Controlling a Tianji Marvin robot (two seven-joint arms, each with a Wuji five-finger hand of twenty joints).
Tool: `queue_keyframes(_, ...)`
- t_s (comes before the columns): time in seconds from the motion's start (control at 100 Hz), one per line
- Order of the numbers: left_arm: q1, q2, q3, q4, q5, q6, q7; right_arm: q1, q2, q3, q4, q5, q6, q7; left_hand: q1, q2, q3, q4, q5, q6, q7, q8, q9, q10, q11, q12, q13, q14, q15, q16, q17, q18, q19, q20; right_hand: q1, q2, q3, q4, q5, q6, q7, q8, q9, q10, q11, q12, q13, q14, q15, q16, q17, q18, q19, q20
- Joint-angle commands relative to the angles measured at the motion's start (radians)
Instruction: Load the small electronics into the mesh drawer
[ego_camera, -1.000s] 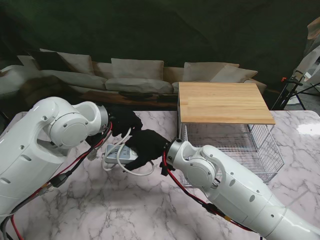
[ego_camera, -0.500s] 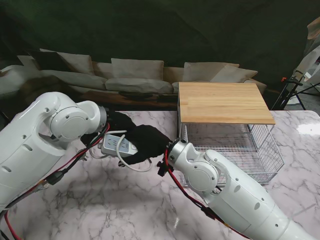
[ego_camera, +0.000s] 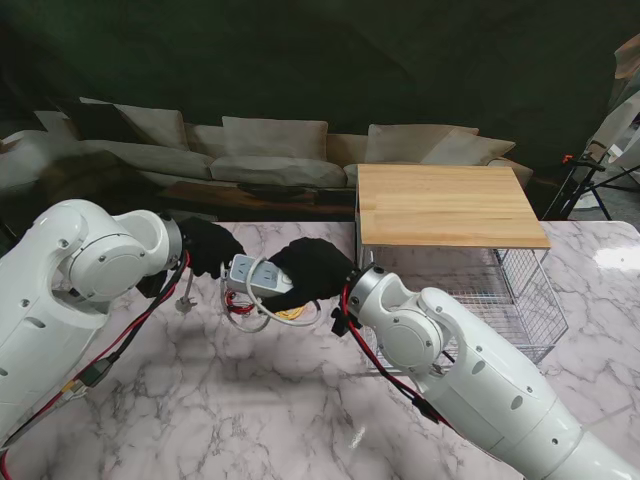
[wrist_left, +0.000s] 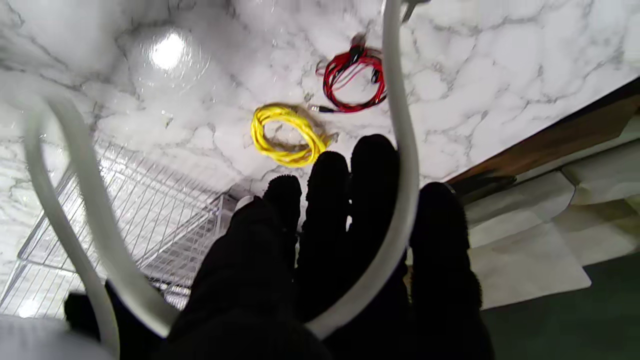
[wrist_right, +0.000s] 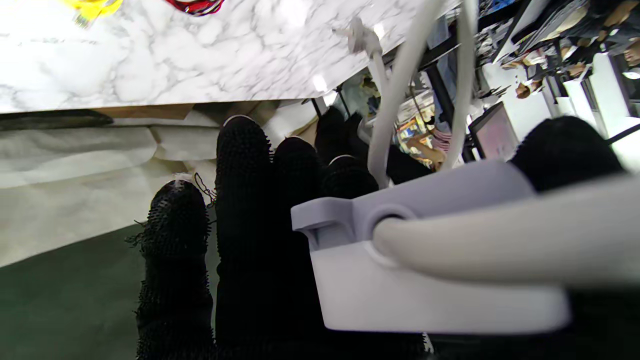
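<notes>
Overhead: power strip (ego_camera: 262, 274) lifted clear of the worktop (ego_camera: 220, 400), held in the right hand alone — left hand (ego_camera: 207, 247) opening at the dangling white cord (ego_camera: 240, 312). Mesh drawer (ego_camera: 500, 290) stands open to the right.

Left wrist: fingers (wrist_left: 370, 170) nearly straight against the cord; yellow cable (wrist_left: 287, 135) and red cable (wrist_left: 352, 80) lie beneath.

Right wrist: fingers (wrist_right: 240, 165) and thumb clamp the strip's body.

text: none legible | labels: none | brands: none | numbers: none

The right hand (ego_camera: 312, 270) hides the right end of the power strip (ego_camera: 258, 275).
</notes>
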Motion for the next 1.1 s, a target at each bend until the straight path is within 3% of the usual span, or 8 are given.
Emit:
queue_keyframes(0.0,-0.003,0.009,0.004,0.038,0.013,-0.017,-0.021,0.005,0.003,0.017,-0.005,-0.01,0.011,-0.013,0.001,0.008,-0.001,0.018,-0.017,-0.03,0.0,0.008,-0.04,0.009,-0.048,-0.042,-0.037,0.039,-0.075,-0.024,-0.042,0.033,-0.043,-0.008,0.153,0.176,0.491,0.091,0.113,-0.102,0.151,0.023,0.031,-0.124,0.084,0.006,0.02,-0.027,0.023,0.012,-0.013,-0.018,0.008,0.007)
queue_keyframes(0.28,-0.007,0.012,0.039,0.141,0.027,-0.07,0.016,0.019,0.002,0.029,0.007,-0.027,0.031,-0.021,-0.132,0.037,-0.017,0.005,-0.067,-0.007,-0.145,-0.043,-0.212,0.042,-0.236,-0.229,-0.185,0.06,-0.323,-0.134,-0.159,0.039,-0.237,-0.043,0.154,0.175,0.49,0.092,0.113,-0.102,0.151,0.023,0.03,-0.123,0.083,0.006,0.019,-0.027,0.023,0.012,-0.013,-0.018,0.008,0.007)
queue_keyframes(0.38,-0.012,0.011,0.057,0.17,0.028,-0.071,0.035,0.023,0.0,0.026,0.016,-0.027,0.034,-0.024,-0.22,0.08,-0.023,0.009,-0.108,0.046,-0.293,-0.133,-0.335,0.109,-0.325,-0.34,-0.253,0.081,-0.397,-0.201,-0.198,0.029,-0.313,-0.069,0.154,0.175,0.49,0.092,0.113,-0.102,0.151,0.022,0.029,-0.123,0.083,0.006,0.018,-0.028,0.022,0.011,-0.013,-0.018,0.008,0.008)
queue_keyframes(0.48,-0.021,0.012,0.075,0.186,0.015,-0.063,0.035,0.025,-0.001,0.023,0.02,-0.026,0.038,-0.027,-0.326,0.035,-0.029,0.01,-0.305,0.129,-0.453,-0.291,-0.522,0.201,-0.411,-0.428,-0.343,0.106,-0.447,-0.25,-0.244,0.023,-0.386,-0.093,0.155,0.175,0.491,0.092,0.113,-0.102,0.151,0.022,0.029,-0.122,0.084,0.006,0.018,-0.026,0.021,0.011,-0.013,-0.018,0.007,0.008)
queue_keyframes(0.57,-0.029,0.014,0.088,0.197,-0.015,-0.055,0.032,0.026,-0.001,0.021,0.021,-0.025,0.04,-0.027,-0.418,-0.075,-0.02,0.013,-0.465,0.173,-0.526,-0.397,-0.606,0.24,-0.442,-0.474,-0.371,0.12,-0.454,-0.27,-0.258,0.03,-0.424,-0.101,0.155,0.174,0.491,0.092,0.113,-0.102,0.151,0.022,0.03,-0.122,0.084,0.006,0.019,-0.026,0.022,0.011,-0.013,-0.017,0.006,0.008)
queue_keyframes(0.68,-0.03,0.013,0.092,0.2,-0.022,-0.051,0.038,0.027,-0.002,0.021,0.021,-0.026,0.042,-0.027,-0.494,-0.167,-0.014,0.005,-0.516,0.193,-0.537,-0.488,-0.714,0.275,-0.462,-0.54,-0.419,0.152,-0.476,-0.3,-0.273,0.048,-0.482,-0.119,0.155,0.174,0.491,0.092,0.113,-0.102,0.151,0.022,0.028,-0.123,0.083,0.005,0.018,-0.027,0.021,0.011,-0.014,-0.017,0.006,0.008)
queue_keyframes(0.88,0.023,-0.001,0.031,0.166,0.003,-0.004,0.092,0.027,-0.002,0.027,0.022,-0.038,0.044,-0.036,-0.571,-0.172,-0.023,-0.014,-0.516,0.175,-0.544,-0.568,-0.882,0.254,-0.481,-0.6,-0.584,0.248,-0.536,-0.39,-0.319,0.15,-0.626,-0.2,0.154,0.176,0.491,0.092,0.113,-0.102,0.151,0.022,0.028,-0.122,0.083,0.006,0.018,-0.027,0.02,0.011,-0.014,-0.017,0.005,0.008)
queue_keyframes(1.09,0.081,-0.015,-0.052,0.122,0.021,-0.048,0.191,0.031,-0.001,0.029,0.025,-0.044,0.048,-0.033,-0.537,-0.175,-0.017,-0.005,-0.518,0.083,-0.523,-0.512,-0.851,0.174,-0.475,-0.575,-0.702,0.228,-0.578,-0.46,-0.368,0.237,-0.812,-0.315,0.154,0.177,0.49,0.092,0.113,-0.102,0.151,0.022,0.027,-0.123,0.083,0.006,0.017,-0.027,0.019,0.01,-0.014,-0.016,0.005,0.008)
